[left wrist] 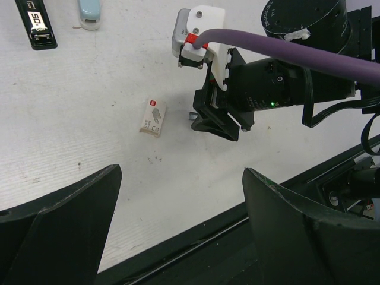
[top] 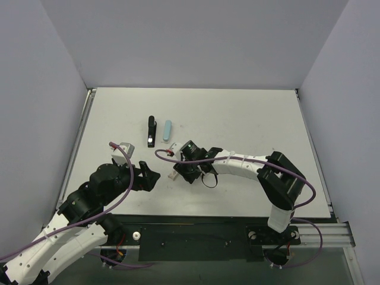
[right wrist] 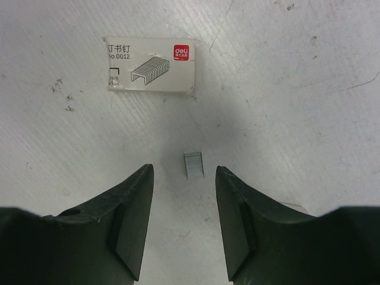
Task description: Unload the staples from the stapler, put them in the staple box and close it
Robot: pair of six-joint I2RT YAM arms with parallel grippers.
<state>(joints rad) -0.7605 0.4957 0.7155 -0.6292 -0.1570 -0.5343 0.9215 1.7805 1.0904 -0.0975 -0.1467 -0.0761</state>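
Stapler [left wrist: 38, 27] cropped at top edge, staple strip [right wrist: 193, 164] small, indistinct

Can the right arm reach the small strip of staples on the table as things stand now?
Probably yes: the strip of staples lies on bare table just ahead of its open fingers, and the staple box lies apart, beyond it.

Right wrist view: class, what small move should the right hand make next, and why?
Probably edge the right hand forward to bring the strip between its fingers. The staple strip lies loose on the table, just ahead of the open fingers and touched by neither, near the staple box.
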